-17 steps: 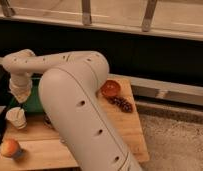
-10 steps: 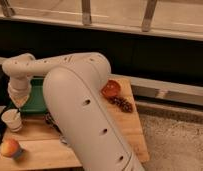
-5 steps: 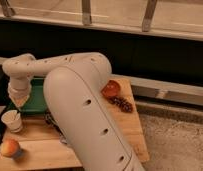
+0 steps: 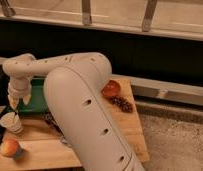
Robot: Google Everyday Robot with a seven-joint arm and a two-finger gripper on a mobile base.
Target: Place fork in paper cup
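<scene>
The paper cup (image 4: 11, 123) stands near the left edge of the wooden table (image 4: 127, 127). The fork (image 4: 16, 116) shows only as a thin pale sliver rising from the cup's rim, and it seems to stand inside the cup. My gripper (image 4: 19, 102) hangs just above the cup, slightly to its right. Its two pale fingertips point down and stand apart, with nothing visible between them. My bulky white arm fills the middle of the view and hides much of the table.
A green tray (image 4: 39, 97) lies behind the gripper. A red-orange bowl (image 4: 111, 89) and a dark pinecone-like cluster (image 4: 122, 104) sit to the right of the arm. A round orange-pink fruit (image 4: 10, 148) lies at the front left. A dark wall and railing run behind.
The cup shifted slightly left and toward the front early on. The gripper has stayed almost still above it since.
</scene>
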